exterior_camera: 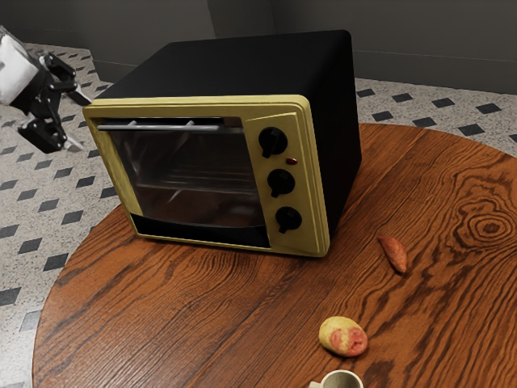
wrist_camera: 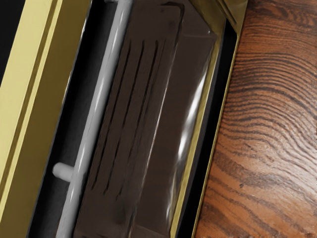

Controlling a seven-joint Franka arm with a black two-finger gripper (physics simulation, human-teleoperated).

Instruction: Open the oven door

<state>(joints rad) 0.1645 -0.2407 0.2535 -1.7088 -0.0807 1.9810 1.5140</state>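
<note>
In the exterior view, its left edge cut off the arm [exterior_camera: 14, 69] behind the hand [exterior_camera: 83, 124]. The lower edge cropped the mug [exterior_camera: 342, 380], and the surface [exterior_camera: 178, 323] ran out past the lower and right edges. The oven [exterior_camera: 258, 69] hid its own back, and what lay behind its dim glass [exterior_camera: 190, 174] was hard to tell. In the wrist view, the handle [wrist_camera: 93, 114] was cut off at both ends.
</note>
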